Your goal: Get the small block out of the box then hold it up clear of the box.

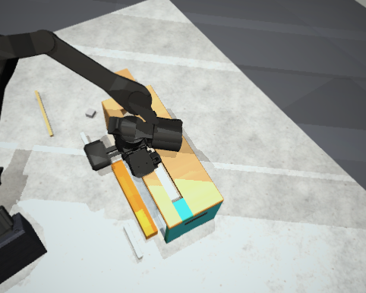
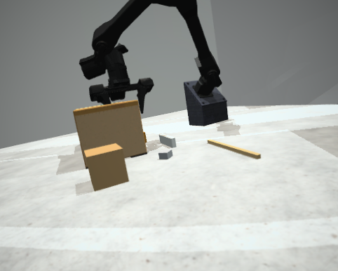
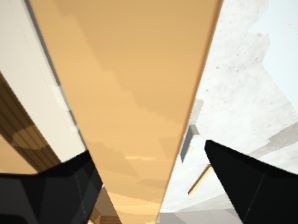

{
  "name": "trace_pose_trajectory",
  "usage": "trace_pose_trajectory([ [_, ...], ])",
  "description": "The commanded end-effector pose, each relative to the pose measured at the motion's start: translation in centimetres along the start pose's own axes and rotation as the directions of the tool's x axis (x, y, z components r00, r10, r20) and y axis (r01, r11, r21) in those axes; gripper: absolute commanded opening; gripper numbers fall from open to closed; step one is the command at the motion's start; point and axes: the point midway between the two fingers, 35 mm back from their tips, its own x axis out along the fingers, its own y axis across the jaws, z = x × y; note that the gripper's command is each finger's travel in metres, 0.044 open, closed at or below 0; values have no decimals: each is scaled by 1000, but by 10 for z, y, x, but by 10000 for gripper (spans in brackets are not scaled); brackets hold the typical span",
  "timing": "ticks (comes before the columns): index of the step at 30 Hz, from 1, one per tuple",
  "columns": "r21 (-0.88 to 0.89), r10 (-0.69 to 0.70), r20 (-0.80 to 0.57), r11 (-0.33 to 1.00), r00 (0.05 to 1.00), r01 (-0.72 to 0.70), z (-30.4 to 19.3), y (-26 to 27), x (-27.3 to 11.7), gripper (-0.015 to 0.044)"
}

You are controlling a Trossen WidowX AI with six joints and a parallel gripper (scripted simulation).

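yellow stick (image 1: 44, 114) (image 2: 233, 149) (image 3: 200, 180): flat | pale bar (image 1: 85, 139) (image 2: 167, 140) (image 3: 188, 144): near it | second pale bar (image 1: 133, 241): well apart

The box's (image 1: 198, 180) (image 2: 109, 135) clear front is turned away in the exterior view, and from overhead the arm (image 1: 83, 70) (image 2: 120, 24) covers part of its top. The shelf and small block inside cannot be made out. The end effector's (image 1: 121, 157) (image 2: 121, 89) (image 3: 150, 150) far fingertip seems to be hidden behind the box in the exterior view. That picture's top edge cuts off the arm's upper bend.
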Motion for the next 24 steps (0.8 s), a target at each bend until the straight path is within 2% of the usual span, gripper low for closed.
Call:
trace_pose_trajectory([
  [1, -3, 0, 1, 1000, 1000, 0, -5, 0, 2, 400],
  [24, -3, 0, 0, 1000, 1000, 0, -26, 0, 9, 400],
])
